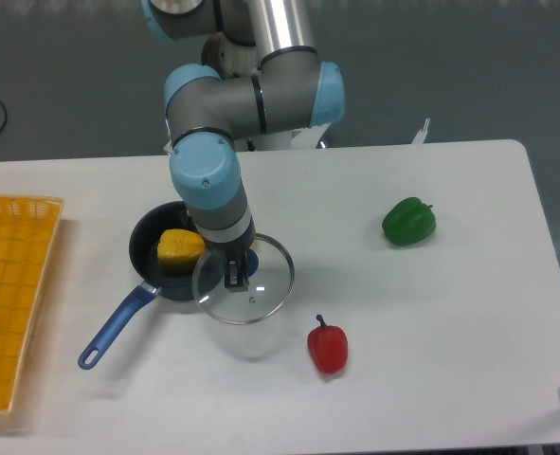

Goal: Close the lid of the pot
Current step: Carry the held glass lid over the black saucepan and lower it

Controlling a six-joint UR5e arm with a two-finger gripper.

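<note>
The pot (149, 248) is a small dark pan with a long blue handle (117, 327) that points to the front left. A yellow block (180, 248) lies inside it. The lid (261, 289) is a clear glass disc with a silver rim. It hangs tilted just right of the pot and overlaps the pot's right edge. Its shadow falls on the table below it, so it is off the surface. My gripper (234, 275) comes down from above and is shut on the lid's centre knob, which the fingers mostly hide.
A red pepper (328, 347) lies on the table in front of the lid. A green pepper (408, 221) lies to the right. A yellow mesh basket (9, 294) stands at the left edge. The arm's base is behind the pot.
</note>
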